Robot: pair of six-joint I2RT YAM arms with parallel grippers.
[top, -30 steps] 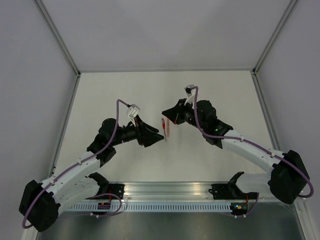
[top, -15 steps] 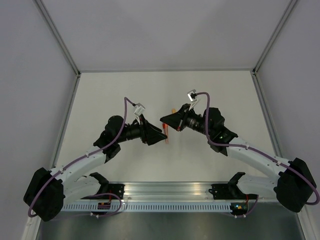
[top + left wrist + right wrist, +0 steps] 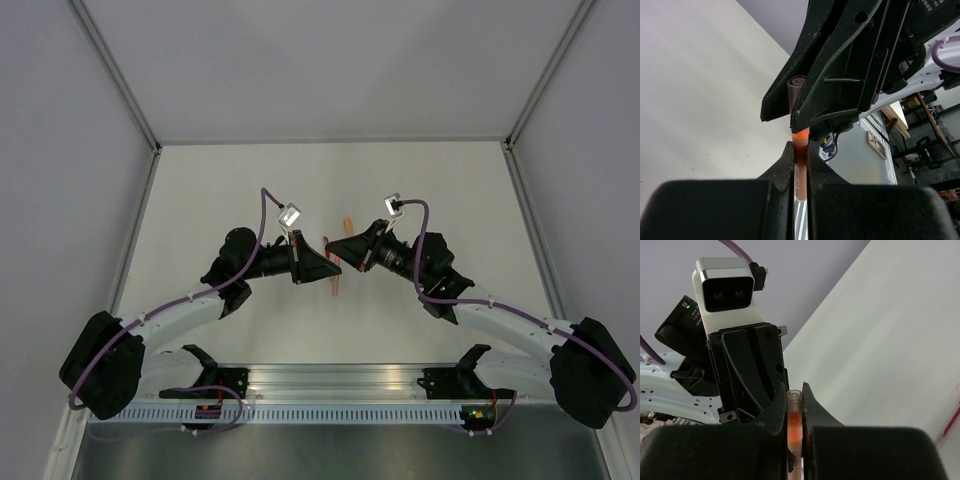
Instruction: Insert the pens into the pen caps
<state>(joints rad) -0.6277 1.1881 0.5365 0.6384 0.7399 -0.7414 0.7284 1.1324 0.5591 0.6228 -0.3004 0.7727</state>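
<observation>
Orange pen [image 3: 800, 172] | left hand [image 3: 800, 149] clamped on it | right hand [image 3: 793, 390] clamped too | facing tip to tip

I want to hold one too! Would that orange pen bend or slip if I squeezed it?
Probably stiff: the orange pen looks straight with the left gripper and right gripper both pinching it. Likely light, since it is so thin. Its smooth, round plastic might slip or roll.
</observation>
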